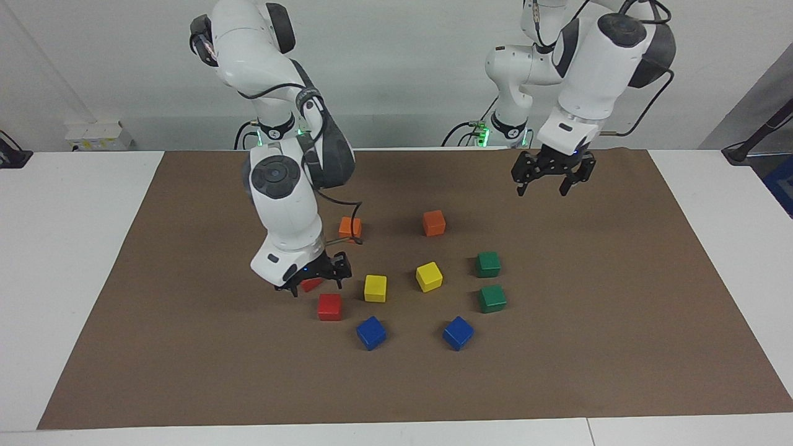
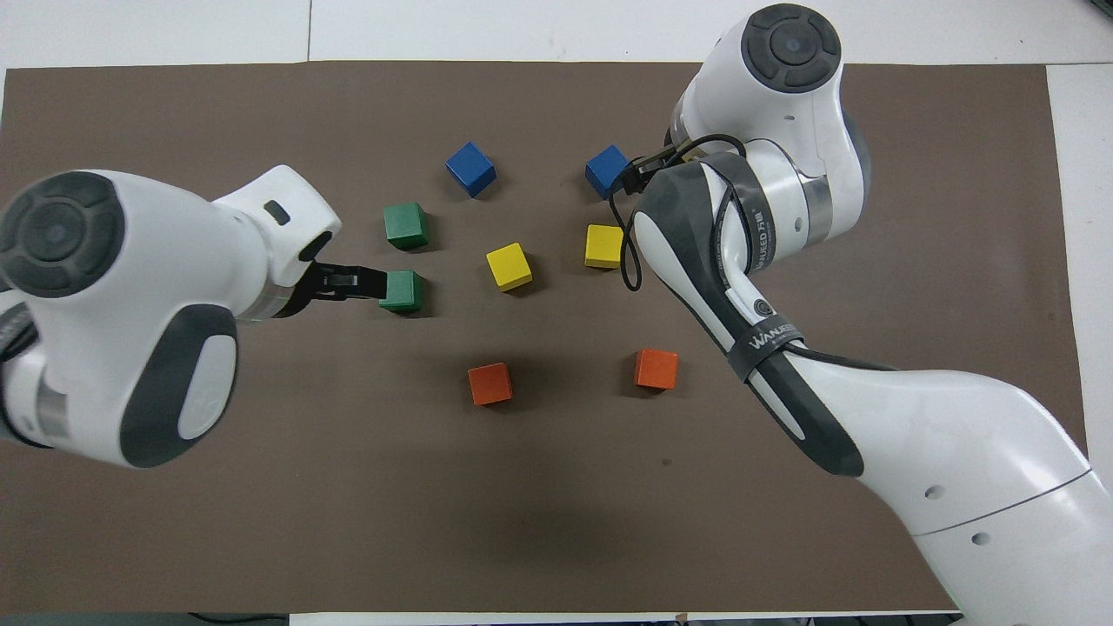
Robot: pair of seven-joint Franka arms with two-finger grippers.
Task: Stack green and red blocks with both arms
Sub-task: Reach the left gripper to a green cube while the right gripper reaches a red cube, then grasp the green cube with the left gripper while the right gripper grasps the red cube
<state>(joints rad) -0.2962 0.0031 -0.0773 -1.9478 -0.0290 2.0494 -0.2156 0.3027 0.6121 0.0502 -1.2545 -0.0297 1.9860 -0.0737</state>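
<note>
Right gripper (image 1: 316, 283), fingers spread, is in the air near a red block (image 1: 311, 284); left gripper (image 1: 548, 179), open, hangs above the mat (image 1: 619, 310).

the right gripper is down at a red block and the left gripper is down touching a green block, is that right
Both parts are wrong. In the facing view the left gripper hangs in the air, well above the mat and clear of both green blocks. The right gripper is in the air too, not down at a red block.

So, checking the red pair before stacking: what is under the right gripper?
Under the right gripper a small bright red matte cube partly shows, on the brown mat. The gripper covers the rest, so contact cannot be judged.
</note>
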